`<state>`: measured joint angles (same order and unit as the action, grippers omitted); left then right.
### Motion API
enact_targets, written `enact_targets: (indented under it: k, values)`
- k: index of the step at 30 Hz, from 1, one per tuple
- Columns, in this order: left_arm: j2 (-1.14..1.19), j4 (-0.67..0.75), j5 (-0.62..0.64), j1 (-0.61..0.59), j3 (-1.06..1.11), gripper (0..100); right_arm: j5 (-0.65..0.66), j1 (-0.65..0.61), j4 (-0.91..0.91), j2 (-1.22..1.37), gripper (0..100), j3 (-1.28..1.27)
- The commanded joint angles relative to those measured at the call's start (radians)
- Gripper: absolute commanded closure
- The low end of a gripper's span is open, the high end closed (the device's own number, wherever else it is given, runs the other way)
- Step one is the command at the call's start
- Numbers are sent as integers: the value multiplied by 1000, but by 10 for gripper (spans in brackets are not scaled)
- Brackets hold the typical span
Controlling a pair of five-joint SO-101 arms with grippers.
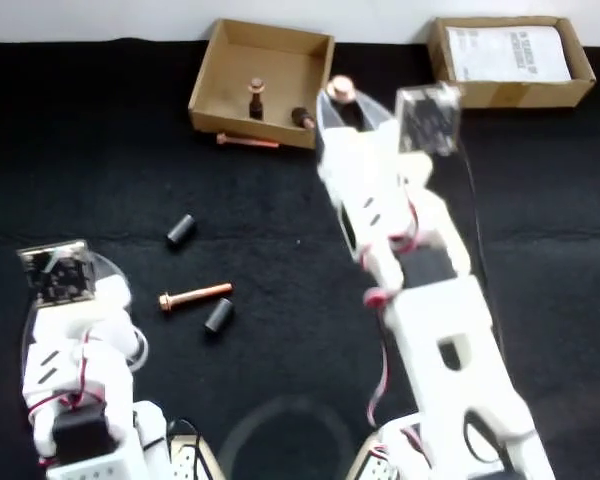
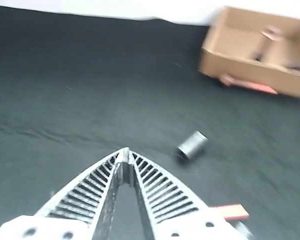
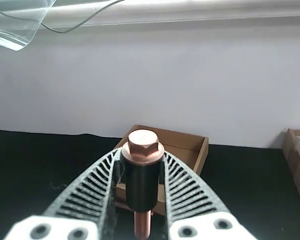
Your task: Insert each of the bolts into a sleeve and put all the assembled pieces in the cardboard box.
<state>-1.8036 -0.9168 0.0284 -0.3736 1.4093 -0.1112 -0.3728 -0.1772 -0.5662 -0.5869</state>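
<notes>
My right gripper (image 1: 342, 102) is shut on an assembled piece, a copper bolt (image 3: 145, 144) standing upright in a black sleeve (image 3: 141, 186), and holds it raised beside the right wall of the cardboard box (image 1: 212, 78). Two assembled pieces (image 1: 256, 97) (image 1: 302, 117) are in that box. One loose bolt (image 1: 247, 141) lies against the box's front wall. Another bolt (image 1: 195, 296) lies mid-table between two loose sleeves (image 1: 181, 231) (image 1: 219, 316). My left gripper (image 2: 125, 155) is shut and empty at the near left, with a sleeve (image 2: 192, 144) ahead of it.
A second cardboard box (image 1: 570, 90) holding a printed sheet sits at the far right corner. The table has a black cloth (image 1: 100, 150). A white wall runs behind the table's far edge.
</notes>
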Motion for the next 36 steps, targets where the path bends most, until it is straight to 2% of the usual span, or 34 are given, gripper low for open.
enact_targets:
  k: [1, 7, 12, 15, 24, 27, 30, 36]
  values:
    - [-8, 244, -9, -85, 119, 991, 80, 10, 30, 171, 992, 254]
    - [-4, 520, -6, -147, 288, 991, 172, 16, 30, 513, 992, 578]
    - [-5, 471, -6, -153, 285, 991, 249, 16, 30, 819, 992, 874]
    - [-5, 373, -6, -160, 285, 991, 331, 16, 30, 1003, 992, 1063]
    - [-12, 101, -12, -249, 286, 991, 743, 10, 31, 1584, 992, 1670]
    - [-12, 87, -14, -252, 286, 991, 824, -1, 31, 1764, 992, 1860]
    - [-12, 86, -14, -252, 286, 991, 864, -7, 31, 1905, 992, 2038]
    - [-12, 84, -14, -252, 286, 991, 859, -24, -30, 2072, 975, 2299]
